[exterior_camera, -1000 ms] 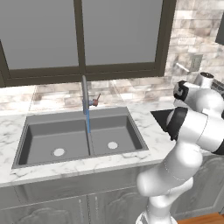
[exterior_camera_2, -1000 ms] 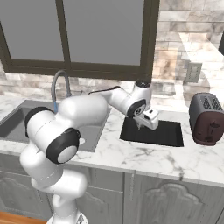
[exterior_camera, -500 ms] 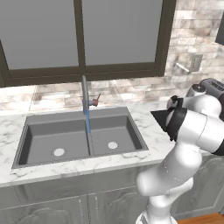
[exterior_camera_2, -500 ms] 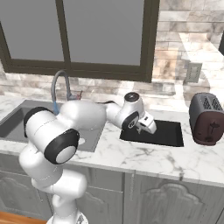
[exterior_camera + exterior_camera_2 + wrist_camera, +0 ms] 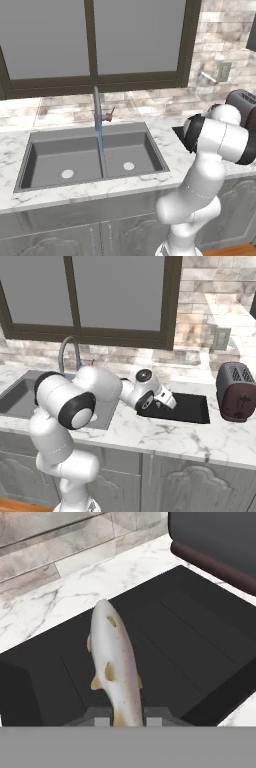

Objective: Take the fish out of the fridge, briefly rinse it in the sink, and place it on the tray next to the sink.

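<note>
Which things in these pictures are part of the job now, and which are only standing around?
Part of the job:
fish, held in the shut gripper
tray

Only standing around:
sink
toaster
faucet
wall outlet

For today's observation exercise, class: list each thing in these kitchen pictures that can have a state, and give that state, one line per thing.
gripper: shut on the fish, low over the tray
fish: held by its tail end, body stretched out over the tray
tray: flat on the counter, beside the toaster
faucet: running, thin blue stream falling into the sink
sink: both basins hold no items
toaster: upright on the counter
</note>
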{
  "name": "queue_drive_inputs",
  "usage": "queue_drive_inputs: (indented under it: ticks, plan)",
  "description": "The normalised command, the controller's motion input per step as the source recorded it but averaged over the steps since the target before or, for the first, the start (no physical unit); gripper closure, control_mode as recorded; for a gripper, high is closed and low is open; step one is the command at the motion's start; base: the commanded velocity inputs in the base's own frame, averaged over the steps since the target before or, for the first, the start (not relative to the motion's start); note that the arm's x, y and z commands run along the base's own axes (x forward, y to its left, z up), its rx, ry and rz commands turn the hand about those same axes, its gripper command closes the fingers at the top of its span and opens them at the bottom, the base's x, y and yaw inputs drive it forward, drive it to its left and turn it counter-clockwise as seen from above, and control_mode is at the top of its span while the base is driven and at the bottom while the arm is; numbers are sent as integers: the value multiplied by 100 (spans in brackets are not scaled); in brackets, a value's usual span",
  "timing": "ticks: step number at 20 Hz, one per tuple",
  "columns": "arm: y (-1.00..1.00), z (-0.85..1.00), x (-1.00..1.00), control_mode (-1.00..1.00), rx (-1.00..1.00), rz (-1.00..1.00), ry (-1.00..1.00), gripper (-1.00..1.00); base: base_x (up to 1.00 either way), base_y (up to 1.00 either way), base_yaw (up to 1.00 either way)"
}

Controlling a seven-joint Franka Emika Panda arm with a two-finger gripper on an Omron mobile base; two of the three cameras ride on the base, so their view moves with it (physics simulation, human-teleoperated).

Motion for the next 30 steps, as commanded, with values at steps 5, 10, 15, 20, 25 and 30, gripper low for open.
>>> queue_drive_inputs:
  ticks: [5,10,15,20,25,30]
  plan:
    - [-3,0,16,-100,0,-2,0,-100,0,0,0]
    - [0,80,-2,-100,1,-1,-6,-100,0,0,0]
    - [0,100,-9,-100,0,0,-15,-100,0,0,0]
    - [9,100,-57,-100,0,0,-19,-100,0,0,0]
    - [31,89,-100,-100,-2,0,-36,-100,0,0,0]
    - [46,23,-100,-100,-6,1,-39,-100,0,0,0]
